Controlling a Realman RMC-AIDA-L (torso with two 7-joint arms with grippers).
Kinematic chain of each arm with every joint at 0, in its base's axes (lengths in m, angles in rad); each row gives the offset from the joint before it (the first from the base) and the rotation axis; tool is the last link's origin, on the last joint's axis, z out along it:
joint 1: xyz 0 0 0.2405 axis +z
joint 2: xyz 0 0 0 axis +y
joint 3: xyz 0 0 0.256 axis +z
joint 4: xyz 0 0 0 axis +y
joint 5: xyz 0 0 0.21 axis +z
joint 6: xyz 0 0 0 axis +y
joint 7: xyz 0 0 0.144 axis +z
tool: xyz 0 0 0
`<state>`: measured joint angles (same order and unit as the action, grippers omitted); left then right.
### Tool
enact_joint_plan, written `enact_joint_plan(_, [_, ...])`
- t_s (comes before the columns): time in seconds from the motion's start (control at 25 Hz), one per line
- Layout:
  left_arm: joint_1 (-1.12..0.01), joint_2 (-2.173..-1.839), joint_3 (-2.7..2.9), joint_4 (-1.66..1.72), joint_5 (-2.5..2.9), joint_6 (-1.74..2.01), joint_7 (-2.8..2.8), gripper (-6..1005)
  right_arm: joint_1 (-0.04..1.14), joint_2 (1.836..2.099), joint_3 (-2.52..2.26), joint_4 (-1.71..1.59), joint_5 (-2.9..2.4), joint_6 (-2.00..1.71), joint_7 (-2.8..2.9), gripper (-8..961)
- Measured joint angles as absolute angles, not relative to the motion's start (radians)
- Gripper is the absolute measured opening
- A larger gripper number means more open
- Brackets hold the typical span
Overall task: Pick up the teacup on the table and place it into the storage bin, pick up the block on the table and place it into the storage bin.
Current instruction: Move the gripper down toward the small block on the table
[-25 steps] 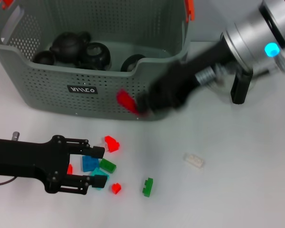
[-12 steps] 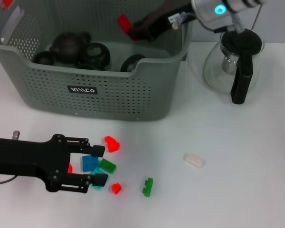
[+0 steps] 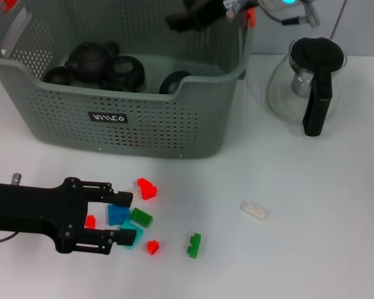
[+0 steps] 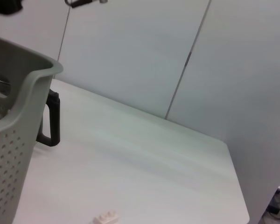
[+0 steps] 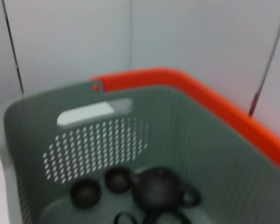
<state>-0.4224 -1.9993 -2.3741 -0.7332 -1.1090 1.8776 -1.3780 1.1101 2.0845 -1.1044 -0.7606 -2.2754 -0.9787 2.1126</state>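
The grey-green storage bin (image 3: 137,128) stands at the back left and holds a dark teapot (image 3: 90,59) and dark teacups (image 3: 59,76). My right gripper (image 3: 186,18) hovers above the bin's far side; no block shows in it. My left gripper (image 3: 120,217) hovers above the table at the front left, open, its fingers straddling a blue block (image 3: 117,214) and a cyan block (image 3: 133,232). Around them lie a red block (image 3: 146,188), a green block (image 3: 141,217) and a small red block (image 3: 152,247). The right wrist view looks down into the bin (image 5: 18,154) at the teapot (image 5: 161,189).
A glass pitcher (image 3: 308,81) with a black lid stands right of the bin. A green block (image 3: 194,245) and a white block (image 3: 254,210) lie farther right on the white table. The left wrist view shows the bin's corner (image 4: 18,140) and the white block (image 4: 106,217).
My right arm has swung from in front of the bin up and over its far side. The red block it carried no longer shows. My left gripper has shifted slightly left.
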Motion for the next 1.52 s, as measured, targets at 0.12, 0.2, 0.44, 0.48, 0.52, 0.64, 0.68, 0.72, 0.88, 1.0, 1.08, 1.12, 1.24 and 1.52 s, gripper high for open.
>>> enact_joint_plan(0.12, [-0.423,-1.999,-2.374,-0.733,-1.109,1.878,-1.376,708,1.08,2.093,-1.103,-0.85,-2.27,-1.02,2.118,361])
enact_joint_plan(0.2, [-0.423,-1.999,-2.375,-0.733,-1.109,1.88,-1.376,708,1.051,2.093,-1.101,-0.926,-2.246,-1.109,2.129,432])
enact_joint_plan(0.44, [-0.414,-1.997,-2.375,-0.733,-1.109,1.887,-1.376,707,0.952,2.072,-1.104,-1.184,-2.211,-1.497,2.226,752])
enact_joint_plan(0.48, [-0.412,-1.997,-2.375,-0.733,-1.109,1.887,-1.376,707,0.939,2.07,-1.106,-1.22,-2.221,-1.56,2.259,825])
enact_joint_plan(0.52, [-0.411,-1.997,-2.375,-0.733,-1.109,1.887,-1.376,707,0.929,2.068,-1.108,-1.248,-2.232,-1.609,2.285,899])
enact_joint_plan(0.64, [-0.408,-1.993,-2.375,-0.734,-1.102,1.887,-1.376,706,0.914,2.069,-1.111,-1.286,-2.322,-1.725,2.364,914])
enact_joint_plan(0.68, [-0.407,-1.993,-2.375,-0.734,-1.096,1.887,-1.376,706,0.913,2.072,-1.112,-1.286,-2.358,-1.741,2.379,919])
enact_joint_plan(0.72, [-0.407,-1.993,-2.375,-0.733,-1.092,1.885,-1.376,706,0.913,2.078,-1.114,-1.281,-2.404,-1.757,2.395,924])
enact_joint_plan(0.88, [-0.407,-1.994,-2.373,-0.732,-1.075,1.883,-1.375,709,0.918,2.096,-1.17,-1.238,-2.5,-1.769,2.421,923])
enact_joint_plan(1.0, [-0.407,-1.995,-2.371,-0.732,-1.071,1.886,-1.375,711,0.928,2.097,-1.25,-1.188,-2.514,-1.743,2.45,921])
enact_joint_plan(1.08, [-0.408,-1.996,-2.369,-0.732,-1.067,1.887,-1.377,712,0.942,2.097,-1.306,-1.147,-2.521,-1.722,2.471,921])
enact_joint_plan(1.12, [-0.41,-1.996,-2.369,-0.731,-1.063,1.887,-1.379,713,0.95,2.098,-1.332,-1.127,-2.524,-1.713,2.481,920])
enact_joint_plan(1.24, [-0.412,-1.996,-2.37,-0.73,-1.058,1.884,-1.381,715,0.97,2.1,-1.399,-1.08,-2.53,-1.679,2.513,919])
enact_joint_plan(1.52, [-0.412,-1.987,-2.371,-0.72,-1.056,1.87,-1.386,797,0.999,2.1,-1.486,-1.001,-2.531,-1.619,2.578,917])
